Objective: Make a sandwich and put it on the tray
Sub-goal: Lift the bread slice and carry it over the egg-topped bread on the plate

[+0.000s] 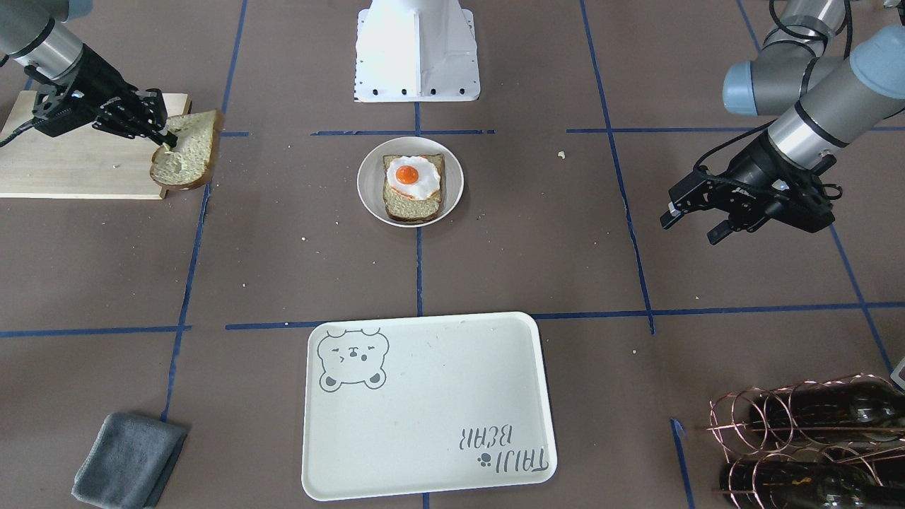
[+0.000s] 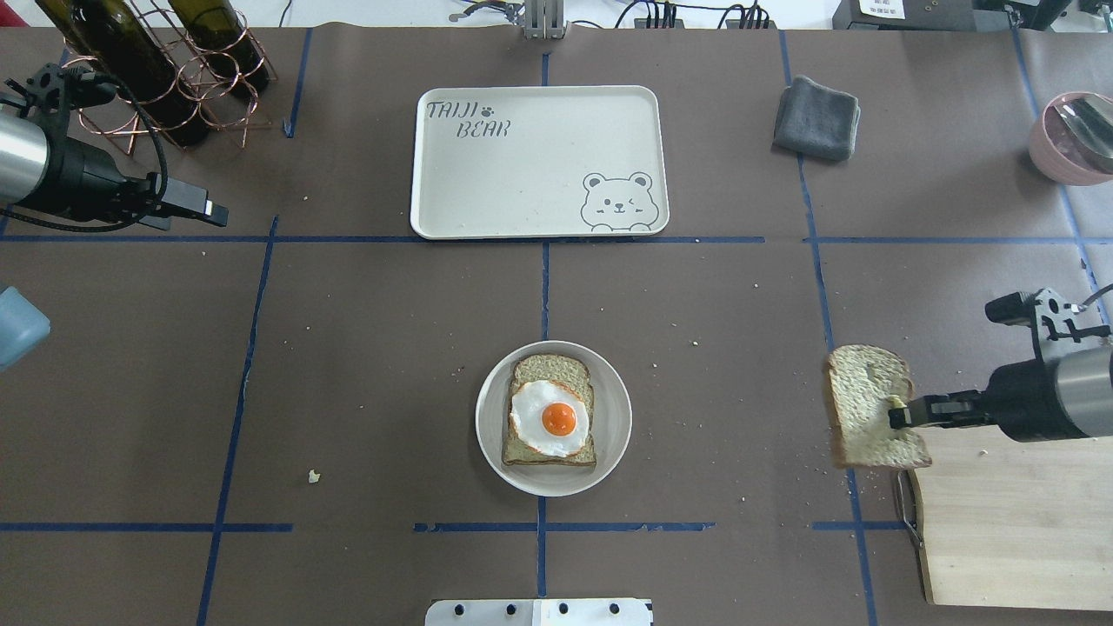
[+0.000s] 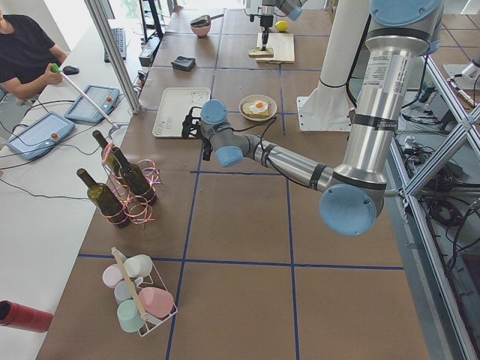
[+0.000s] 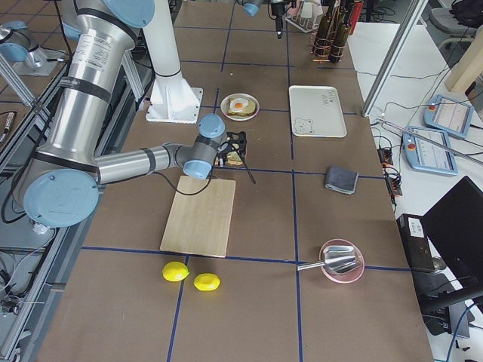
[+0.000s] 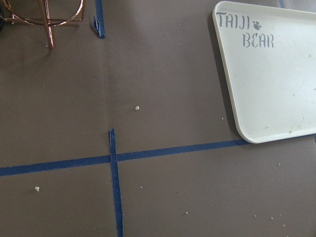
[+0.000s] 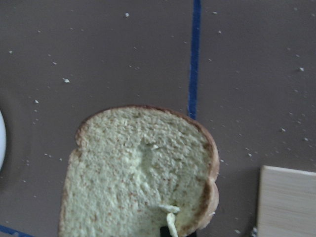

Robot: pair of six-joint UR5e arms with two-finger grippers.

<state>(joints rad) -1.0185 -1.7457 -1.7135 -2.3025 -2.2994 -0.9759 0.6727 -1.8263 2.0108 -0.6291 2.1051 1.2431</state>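
My right gripper is shut on one edge of a bread slice and holds it tilted in the air over the left end of the wooden cutting board. It also shows in the front view and fills the right wrist view. A second bread slice with a fried egg on top lies on a small round white plate at the table's middle. The cream bear tray lies beyond it with nothing on it. My left gripper is open and holds nothing, far left near the tray's level.
A copper rack with wine bottles stands at the far left. A folded grey cloth lies right of the tray. A pink bowl with a metal utensil sits at the far right. Two lemons lie beyond the board's near end.
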